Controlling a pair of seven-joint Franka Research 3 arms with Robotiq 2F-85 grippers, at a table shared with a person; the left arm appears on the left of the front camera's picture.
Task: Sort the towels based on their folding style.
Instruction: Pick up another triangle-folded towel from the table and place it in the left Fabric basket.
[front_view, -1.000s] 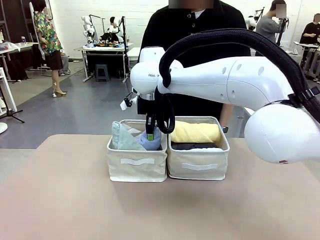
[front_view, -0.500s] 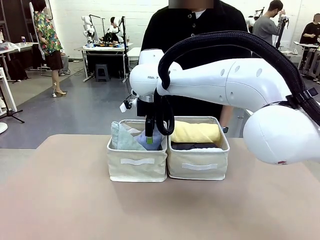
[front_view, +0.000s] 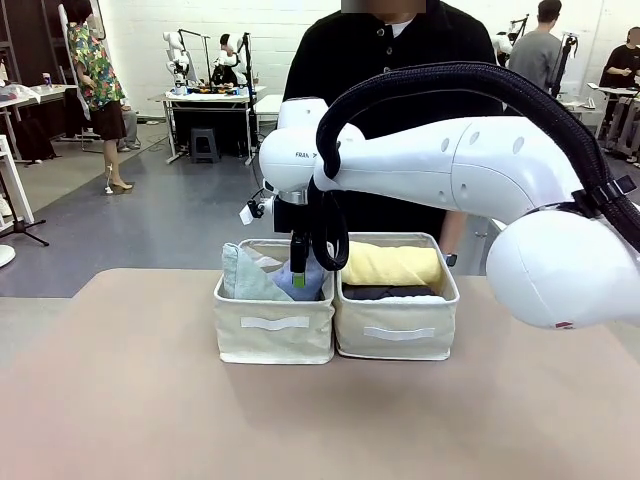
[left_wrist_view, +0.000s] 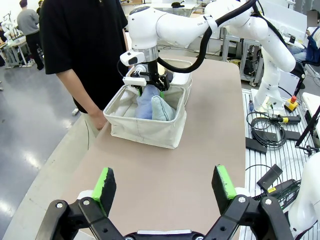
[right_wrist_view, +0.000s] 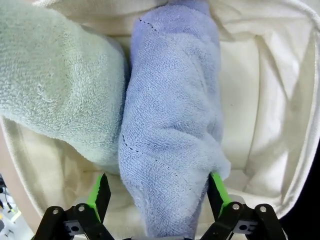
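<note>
Blue terry sits between the fingers of our right gripper (right_wrist_view: 156, 192), which reaches down into the left bin (front_view: 274, 338) on the desk (front_view: 120, 400). From the right wrist view, the jaws stand spread on either side of the light blue towel (right_wrist_view: 172, 125), so we read the hold as released, though the green pads look close to the cloth or brushing it. That cone-folded towel leans against the pale green-grey towel (right_wrist_view: 57, 85), both in the same bin.

In the neighbouring right bin (front_view: 397, 330) we see the yellow towel (front_view: 392, 264) rolled on top, with a dark grey towel (front_view: 385, 292) and a strip of white beneath it; we cannot make out a pink one. Our left gripper (left_wrist_view: 165, 182) hangs open over bare desk, well apart from the bins, holding nothing.

We judge the sort nearly finished, so the risk now lies in pulling out. If the pads snag the terry loops as we lift, the blue towel could ride up, unfold, or tip over the bin rim. A sideways drift could push the bin wall and shove both bins. The person's hand (left_wrist_view: 98, 120) rests near the bin's far edge, so a fast retreat could clip it.
</note>
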